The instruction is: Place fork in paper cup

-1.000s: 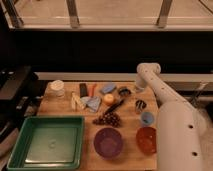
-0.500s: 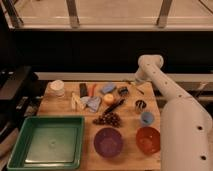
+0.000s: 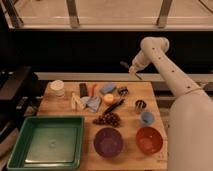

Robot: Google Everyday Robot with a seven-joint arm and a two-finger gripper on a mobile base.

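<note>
**Gripper up off the table with a slim utensil – cup still far to the left**

Camera view: the gripper (image 3: 131, 69) has risen. A second ago it was low over the back right of the wooden table (image 3: 65, 109), near the small metal piece (image 3: 122, 91); now it hangs above the table's rear edge, clear of everything on it. Its jaws are pressed together, and a thin dark piece juts out to the left of them. I take that piece to be the fork (image 3: 124, 64), clamped and carried, though its tines cannot be made out.

That would mean the pick-up is done and the carry is what remains. The paper cup (image 3: 57, 87) stands at the back left corner, well apart from the gripper. Between them, along the back of the table, lie a dark block (image 3: 83, 90), a red item (image 3: 92, 89) and a blue sponge-like piece (image 3: 107, 88).

A dark-handled utensil (image 3: 114, 106) lies beside the orange fruit (image 3: 108, 99) and has not moved. The metal cup (image 3: 140, 104) and the light-blue cup (image 3: 146, 118) on the right are not the target – nor are the purple bowl (image 3: 108, 141), the orange bowl (image 3: 149, 139) or the green tray (image 3: 47, 145).

No brand, label or writing can be read anywhere.
</note>
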